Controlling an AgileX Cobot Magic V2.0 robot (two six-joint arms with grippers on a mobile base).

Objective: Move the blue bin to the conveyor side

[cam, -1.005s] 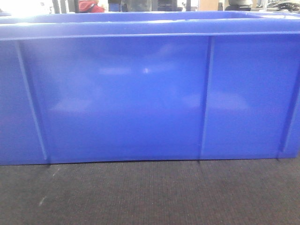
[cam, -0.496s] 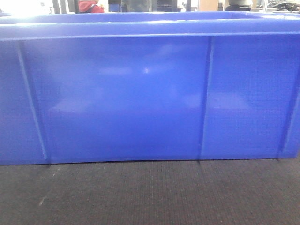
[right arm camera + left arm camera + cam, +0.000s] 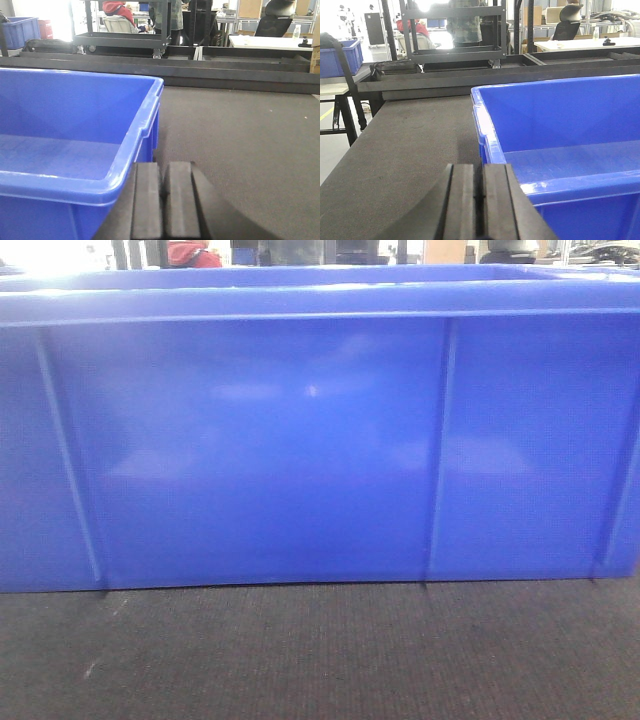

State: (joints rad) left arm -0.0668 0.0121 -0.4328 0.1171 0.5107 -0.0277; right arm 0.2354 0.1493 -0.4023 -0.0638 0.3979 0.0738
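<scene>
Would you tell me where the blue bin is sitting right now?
The blue bin rests on the dark conveyor, filling the front view; the left gripper sits at its left end, the right gripper at its right end.

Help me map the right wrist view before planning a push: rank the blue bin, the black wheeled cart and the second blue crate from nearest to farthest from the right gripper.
1. The blue bin, immediately left of the right gripper.
2. The black wheeled cart, beyond the conveyor, centre-left background.
3. The second blue crate, far left background; its order against the cart is close.
</scene>
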